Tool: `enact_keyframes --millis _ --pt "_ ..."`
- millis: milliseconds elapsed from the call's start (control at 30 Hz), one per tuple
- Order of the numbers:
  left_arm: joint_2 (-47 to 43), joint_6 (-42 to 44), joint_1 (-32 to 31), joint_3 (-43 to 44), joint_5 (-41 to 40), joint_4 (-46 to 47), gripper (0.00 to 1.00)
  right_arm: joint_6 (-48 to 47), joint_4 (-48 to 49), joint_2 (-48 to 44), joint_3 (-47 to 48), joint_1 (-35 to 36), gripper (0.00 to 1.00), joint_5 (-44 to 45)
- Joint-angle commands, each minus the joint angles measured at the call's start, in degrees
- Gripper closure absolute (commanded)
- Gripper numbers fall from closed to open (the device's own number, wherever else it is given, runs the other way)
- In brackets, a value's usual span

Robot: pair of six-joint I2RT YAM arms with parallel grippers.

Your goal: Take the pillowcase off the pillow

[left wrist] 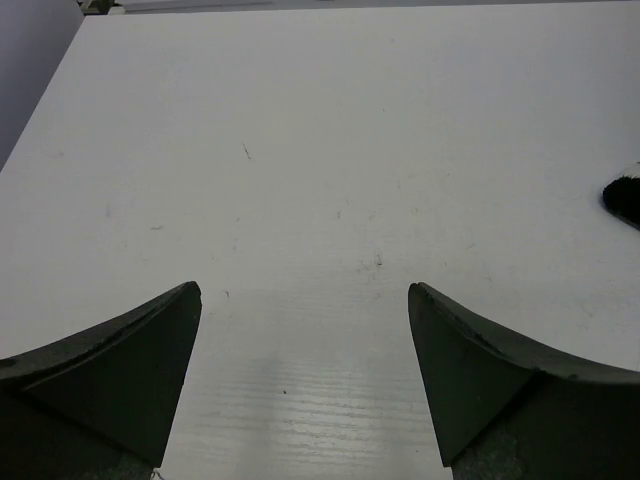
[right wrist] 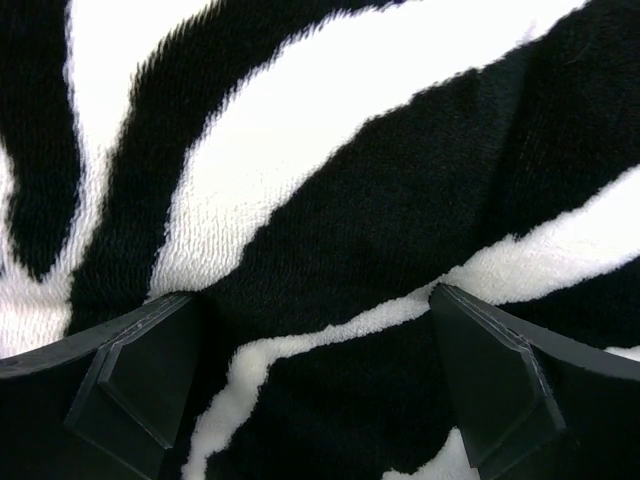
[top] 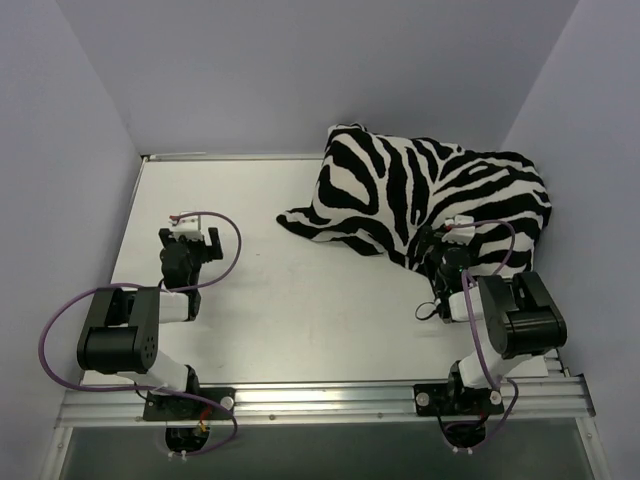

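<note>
A zebra-striped black-and-white fleece pillowcase (top: 430, 200) lies bulging at the back right of the white table (top: 280, 300). The white pillow is hidden inside it. My right gripper (top: 445, 248) is open, its fingers pressed down into the near edge of the pillowcase. In the right wrist view the fabric (right wrist: 330, 200) fills the frame between the spread fingertips (right wrist: 150, 370). My left gripper (top: 192, 238) is open and empty over the bare table at the left, its jaws wide apart. A black tip of the pillowcase (left wrist: 625, 198) shows at the right edge of the left wrist view.
Lilac walls close the table at the back and both sides. A metal rail (top: 320, 400) runs along the near edge with both arm bases on it. Purple cables (top: 60, 320) loop beside each arm.
</note>
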Motion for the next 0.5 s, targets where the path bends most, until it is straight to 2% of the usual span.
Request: enact_keyframes --millis 0,33,67,167,233,267,300,367,400,433,467 --pt "-0.3 0.0 0.5 1.4 0.9 1.0 0.06 2.3 -6.1 -7.2 3.8 -1.3 0.0 2.5" --pt "-0.3 0.0 0.5 1.4 0.9 0.9 0.06 2.3 -12.7 -10.8 8.6 -1.2 0.0 2.1" --pt "-0.2 0.0 0.5 1.5 0.9 1.1 0.06 7.6 -27.6 -16.6 12.0 -1.5 0.0 1.7" --pt "-0.3 0.0 0.4 1.4 1.0 1.0 0.06 13.1 -46.3 -21.7 24.5 -1.7 0.0 -1.7" --pt "-0.4 0.0 0.4 1.6 1.3 1.0 0.06 20.9 -54.1 -22.9 30.2 -1.9 0.0 2.2" --pt "-1.4 0.4 0.7 1.9 2.6 0.1 0.06 22.9 -63.1 -23.9 35.6 -1.9 0.0 3.5" --pt "-5.9 0.6 0.7 3.3 3.8 -9.6 0.06 22.5 -65.4 -24.3 37.3 -2.0 0.0 2.2" --pt "-9.1 2.7 0.8 16.6 7.5 -27.6 0.06 19.0 -69.8 -24.7 40.3 -2.0 0.0 -3.2" --pt "-7.4 4.8 0.8 23.5 9.2 -48.4 0.06 18.0 -72.1 -24.2 41.5 -2.0 0.0 -6.5" --pt "-6.0 8.0 0.8 35.1 10.2 -55.5 0.06 18.9 -77.8 -23.4 42.9 -2.0 0.0 -7.1" --pt "-4.5 9.2 2.5 39.5 11.3 -62.6 0.06 19.9 -81.2 -20.5 46.4 -2.0 0.0 -7.0"
